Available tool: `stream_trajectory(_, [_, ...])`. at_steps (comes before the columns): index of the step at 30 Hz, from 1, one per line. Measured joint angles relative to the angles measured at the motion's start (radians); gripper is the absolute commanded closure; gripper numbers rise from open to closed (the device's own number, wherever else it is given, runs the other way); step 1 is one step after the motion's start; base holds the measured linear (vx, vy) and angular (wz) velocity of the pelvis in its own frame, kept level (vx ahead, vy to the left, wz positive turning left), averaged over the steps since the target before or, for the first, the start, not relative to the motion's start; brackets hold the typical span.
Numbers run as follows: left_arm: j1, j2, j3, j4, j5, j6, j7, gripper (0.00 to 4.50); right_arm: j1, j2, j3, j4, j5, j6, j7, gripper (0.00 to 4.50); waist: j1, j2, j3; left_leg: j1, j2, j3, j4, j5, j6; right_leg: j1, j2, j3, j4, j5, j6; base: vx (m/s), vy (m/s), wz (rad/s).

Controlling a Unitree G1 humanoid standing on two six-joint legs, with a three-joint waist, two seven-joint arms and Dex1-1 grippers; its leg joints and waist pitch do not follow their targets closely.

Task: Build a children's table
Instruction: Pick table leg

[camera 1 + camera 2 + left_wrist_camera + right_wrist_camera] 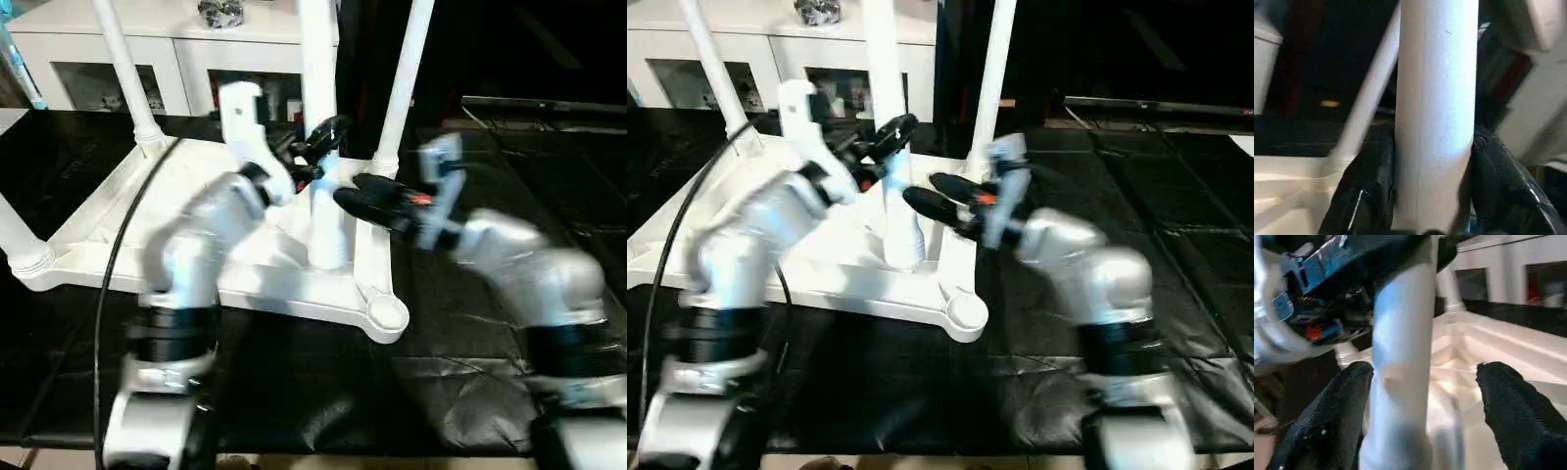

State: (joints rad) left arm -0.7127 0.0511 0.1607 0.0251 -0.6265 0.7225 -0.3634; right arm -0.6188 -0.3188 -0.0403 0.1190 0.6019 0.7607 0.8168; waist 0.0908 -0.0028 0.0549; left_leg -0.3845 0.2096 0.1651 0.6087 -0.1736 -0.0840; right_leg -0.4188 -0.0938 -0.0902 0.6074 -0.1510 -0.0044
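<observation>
The children's table top [294, 299] lies upside down on the black mat, ribbed side up. Legs stand in its far left [127, 69], far right [404, 78] and near left [20, 245] corners. The near right corner socket [387, 315] is empty. A fourth leg [328, 215] is held upright in the air over the underside. My left gripper [318, 147] is shut on it, a black finger [1366, 186] pressed on each side of the tube [1435, 112]. My right gripper [358, 196] is open just right of that leg, its fingers [1518, 411] spread wide, one beside the tube [1400, 357].
A white cabinet [176, 59] with glass doors stands behind the table. The black mat [392, 392] covers the surface towards me and to the right. A black cable [113, 264] runs along my left arm over the table top's left part.
</observation>
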Motion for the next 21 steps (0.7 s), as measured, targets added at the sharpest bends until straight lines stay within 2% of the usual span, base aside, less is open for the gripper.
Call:
stream_trajectory(4, [-0.009,0.022,0.002,0.0,-0.077,0.049,-0.092,2.65,-0.005,-0.047,0.014,0.0,0.037,0.05,0.099,0.67,0.001,0.0,0.0,0.0,0.0,0.0,0.0,0.0,0.0,0.0,0.0,0.0,0.0,0.0,0.0,0.0,0.0,0.0])
stream_trajectory(8, [-0.009,0.103,-0.029,-0.021,-0.157,0.105,-0.291,2.65,-0.006,-0.124,0.052,-0.007,0.106,0.14,0.253,0.67,0.003,0.0,0.0,0.001,0.0,0.0,0.0,0.0,0.0,0.0,0.0,0.0,0.001,0.0,-0.001,0.0,0.0,0.0])
stream_trajectory(14, [-0.01,0.123,-0.083,-0.055,-0.191,0.122,-0.415,2.65,-0.006,-0.158,0.097,-0.03,0.135,0.171,0.368,0.67,0.003,0.0,0.0,0.002,0.0,0.0,0.0,0.0,0.0,0.001,0.0,0.0,0.001,0.0,0.0,0.0,0.0,0.0])
stream_trajectory(21, [-0.013,0.124,-0.101,-0.056,-0.203,0.124,-0.453,2.65,-0.006,-0.174,0.131,-0.03,0.135,0.172,0.43,0.67,0.003,0.0,0.0,0.002,0.0,0.0,0.0,0.0,0.0,0.001,0.0,0.0,0.002,-0.002,0.003,0.0,0.0,0.0])
